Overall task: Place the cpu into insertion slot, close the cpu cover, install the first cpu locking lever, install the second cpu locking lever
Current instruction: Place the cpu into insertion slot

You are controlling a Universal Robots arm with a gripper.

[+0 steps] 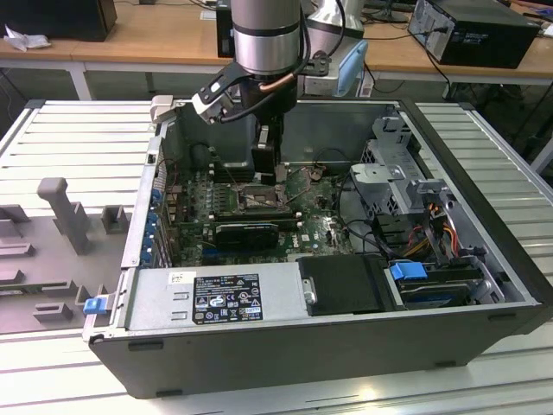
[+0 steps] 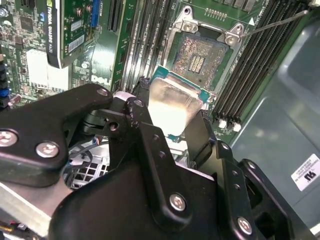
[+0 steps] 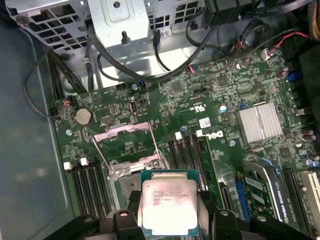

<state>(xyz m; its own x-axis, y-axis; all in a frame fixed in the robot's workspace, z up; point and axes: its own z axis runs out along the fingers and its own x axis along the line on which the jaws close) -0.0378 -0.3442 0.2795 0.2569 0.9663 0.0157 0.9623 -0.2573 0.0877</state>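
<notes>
Cpu (image 3: 170,207) is a small flat square with a shiny grey top and a green-blue edge; tiny dark writing sits on its top. The gripper (image 3: 170,220) has its two black fingers (image 2: 145,100) clamped on it, one on each side. It hangs over the green board, close to the insertion slot (image 2: 197,60) but not in it; in the first wrist view it hides part of the slot.

The slot is bare, with a dark middle; the cpu cover (image 3: 125,131) is swung open, away from the slot; a thin metal lever (image 2: 275,22) sticks out beside it. Long black memory slots (image 2: 250,65) run along both sides of the slot; a black card (image 2: 70,30) with a white sticker lies further off. Black cables (image 3: 125,60) loop near a round battery (image 3: 82,116); a silver block (image 3: 260,122) sits well apart.

In the middle of the exterior view the arm reaches down into the open computer case (image 1: 328,363); low on the exterior view's left, a big label (image 1: 226,298) with tiny print sits on a grey box.
</notes>
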